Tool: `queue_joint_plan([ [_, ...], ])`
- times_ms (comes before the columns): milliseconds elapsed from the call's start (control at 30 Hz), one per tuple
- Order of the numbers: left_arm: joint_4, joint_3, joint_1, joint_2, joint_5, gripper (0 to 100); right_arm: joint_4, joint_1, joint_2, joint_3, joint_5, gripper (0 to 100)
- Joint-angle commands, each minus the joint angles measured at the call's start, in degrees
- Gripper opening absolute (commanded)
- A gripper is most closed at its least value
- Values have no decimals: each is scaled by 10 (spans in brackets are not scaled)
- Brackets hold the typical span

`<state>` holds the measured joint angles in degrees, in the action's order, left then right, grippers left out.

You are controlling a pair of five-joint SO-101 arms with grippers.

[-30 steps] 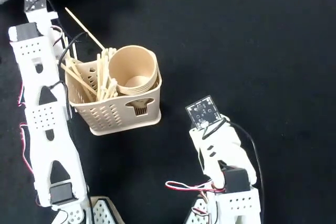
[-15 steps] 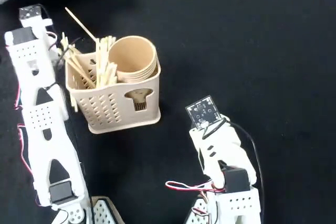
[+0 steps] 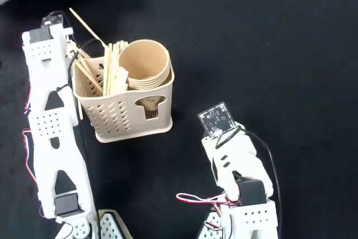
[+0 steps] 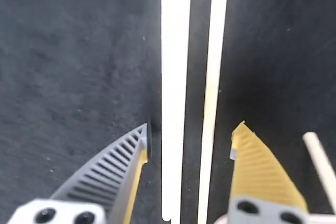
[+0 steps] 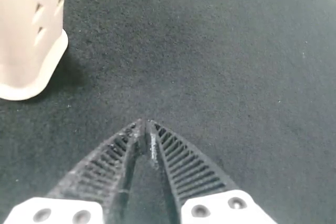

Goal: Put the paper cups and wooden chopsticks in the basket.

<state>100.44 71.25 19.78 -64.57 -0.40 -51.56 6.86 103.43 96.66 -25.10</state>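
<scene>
Basket (image 3: pixel 126 118) holds paper cups (image 3: pixel 144 62) and chopsticks (image 3: pixel 114 71). Left end effector (image 4: pixel 191 126) released, two chopsticks between its jaws. Right end effector (image 5: pixel 145 124) clenched, empty.

Basket (image 3: pixel 120 118): beige, perforated walls, handle cut-out on the near side. It stands upright on the left part of the black worktop (image 3: pixel 251 54).
Paper cups (image 3: pixel 144 62): tan, nested in one stack, mouth up, in the basket's right half.
Wooden chopsticks (image 3: pixel 112 71): pale bundle standing in the left half, several leaning. One long stick (image 3: pixel 86 24) juts out far-left over the rim.
</scene>
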Motion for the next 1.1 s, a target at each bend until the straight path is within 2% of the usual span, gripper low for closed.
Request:
queue_joint_plan([
  [0, -4, -58, -15, 23, -5, 256, -2, -5, 46, -2, -6, 12],
  [200, -10, -46, -21, -15, -1, 243, -2, -5, 46, -2, -6, 12],
  [367, -11, -25, -19, -37, -5, 30, -2, -5, 46, -2, -6, 12],
  [700, 6, 18, 36, 7, -4, 28, -2, -6, 46, -2, -6, 12],
  [1067, 5, -131, 40, 224, -4, 29, -2, -6, 46, -2, -6, 12],
])
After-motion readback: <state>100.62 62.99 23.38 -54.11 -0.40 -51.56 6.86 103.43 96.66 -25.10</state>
